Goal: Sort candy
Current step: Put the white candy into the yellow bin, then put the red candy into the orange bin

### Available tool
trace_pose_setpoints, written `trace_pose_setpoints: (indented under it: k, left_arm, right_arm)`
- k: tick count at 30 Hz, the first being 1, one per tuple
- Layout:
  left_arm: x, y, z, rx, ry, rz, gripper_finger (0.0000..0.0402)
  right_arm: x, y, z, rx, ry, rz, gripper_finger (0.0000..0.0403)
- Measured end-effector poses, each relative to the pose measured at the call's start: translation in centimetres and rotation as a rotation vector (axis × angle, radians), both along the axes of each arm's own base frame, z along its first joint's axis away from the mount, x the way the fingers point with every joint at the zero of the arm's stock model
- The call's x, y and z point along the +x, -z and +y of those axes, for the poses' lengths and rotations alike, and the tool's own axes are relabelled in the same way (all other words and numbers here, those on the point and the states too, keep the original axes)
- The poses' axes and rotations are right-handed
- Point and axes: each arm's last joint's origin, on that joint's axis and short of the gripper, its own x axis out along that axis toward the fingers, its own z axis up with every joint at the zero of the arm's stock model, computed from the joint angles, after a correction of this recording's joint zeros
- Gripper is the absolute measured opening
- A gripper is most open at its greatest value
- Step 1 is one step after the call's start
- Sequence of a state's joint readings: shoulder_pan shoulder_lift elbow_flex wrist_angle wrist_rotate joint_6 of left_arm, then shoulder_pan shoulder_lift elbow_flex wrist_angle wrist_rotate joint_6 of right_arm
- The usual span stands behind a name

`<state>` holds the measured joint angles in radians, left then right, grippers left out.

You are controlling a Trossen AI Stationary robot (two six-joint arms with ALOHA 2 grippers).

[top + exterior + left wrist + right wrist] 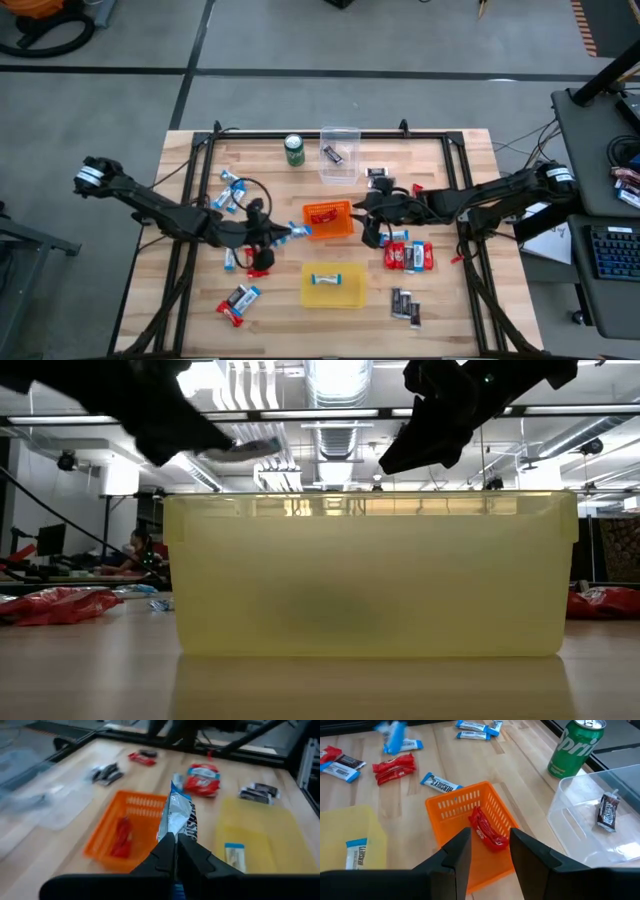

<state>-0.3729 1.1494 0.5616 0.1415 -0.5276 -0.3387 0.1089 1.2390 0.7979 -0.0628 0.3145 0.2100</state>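
My left gripper [175,845] is clenched on a crinkly blue-and-white foil candy bar [177,815], held above the wood, just beside the orange lattice plastic basket [131,812] w/ a red wrapper [121,836] inside. Right gripper [490,845] hangs over that basket, fingers apart, empty.

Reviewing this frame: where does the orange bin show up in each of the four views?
High view: orange bin at table centre, between the two grippers.
Low view: not visible; the yellow bin fills the picture.
Left wrist view: left of centre, beside the held blue-and-white candy.
Right wrist view: centre, just beyond the gripper's fingers.
Shared landmark: the yellow bin, seen in all four views.
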Motion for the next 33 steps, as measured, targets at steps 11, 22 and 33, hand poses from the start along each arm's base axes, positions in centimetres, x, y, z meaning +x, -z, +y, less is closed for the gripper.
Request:
trace_pose_setpoints:
  k: [11,22,33]
  left_arm:
    - [7.4,1.7,-3.4,0.03,0.196,0.157,0.0]
    - [11.6,4.3,-5.3,0.048,0.271,0.275,0.0]
    - [11.3,4.2,-5.3,0.027,0.284,0.315,0.0023]
  right_arm:
    - [-1.7,-1.9,1.8,0.033,-0.069,-0.05,0.0122]
    - [-2.8,-2.6,3.9,0.146,-0.094,-0.086,0.0131]
    - [-4.0,-1.0,4.3,0.366,0.074,0.064,0.0162]
